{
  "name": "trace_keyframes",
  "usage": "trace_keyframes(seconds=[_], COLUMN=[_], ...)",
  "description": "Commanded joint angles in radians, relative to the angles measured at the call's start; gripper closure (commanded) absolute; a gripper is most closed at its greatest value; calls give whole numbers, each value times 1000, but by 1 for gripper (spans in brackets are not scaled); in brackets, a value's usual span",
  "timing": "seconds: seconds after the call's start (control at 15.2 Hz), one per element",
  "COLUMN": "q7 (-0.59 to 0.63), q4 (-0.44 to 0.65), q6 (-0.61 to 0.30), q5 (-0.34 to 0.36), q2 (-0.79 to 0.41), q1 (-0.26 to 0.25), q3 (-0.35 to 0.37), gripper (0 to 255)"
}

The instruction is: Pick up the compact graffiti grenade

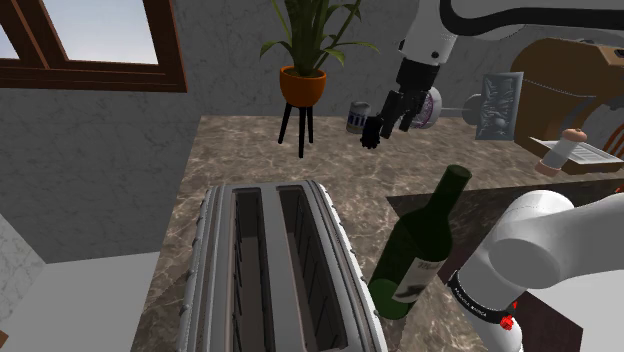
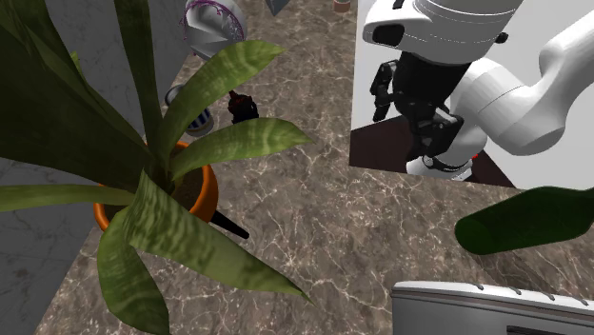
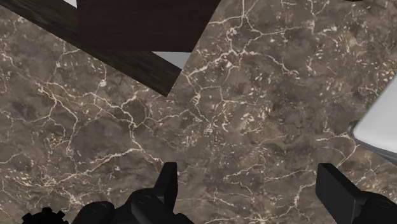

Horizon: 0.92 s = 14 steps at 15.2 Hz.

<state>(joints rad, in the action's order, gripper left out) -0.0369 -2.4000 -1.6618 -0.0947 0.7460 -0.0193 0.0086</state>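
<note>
**Arm posture over the marble counter [image 1: 250,150].** The white arm was seen in the shoulder view arched from its stand and brought down from the upper edge, with the wrist bent so that the black gripper [image 1: 374,134] was pointed down and slightly towards the potted plant [image 1: 302,84]. The gripper was held above the counter on the plant's right in that view. In the wrist view the two fingers [image 3: 167,186] were set wide apart with nothing between them but bare marble. The small blue-and-white spray can [image 1: 357,117] stood upright on the counter just beside the plant, between the plant and the gripper, and was not clasped. In the second exterior view the can [image 2: 198,120] was partly screened by the plant's leaves [image 2: 219,143], with the gripper [image 2: 243,103] well away from it to the right.
</note>
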Motion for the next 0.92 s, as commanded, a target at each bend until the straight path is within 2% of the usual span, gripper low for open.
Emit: trace_keyframes(seconds=[0.0, 0.46, 0.86], q7=[0, 57, 108], q4=[0, 100, 217], q6=[0, -131, -208], q5=[0, 37, 61], q2=[0, -230, -423], q1=[0, 73, 127], q3=[0, -34, -71], gripper=[0, 0, 0])
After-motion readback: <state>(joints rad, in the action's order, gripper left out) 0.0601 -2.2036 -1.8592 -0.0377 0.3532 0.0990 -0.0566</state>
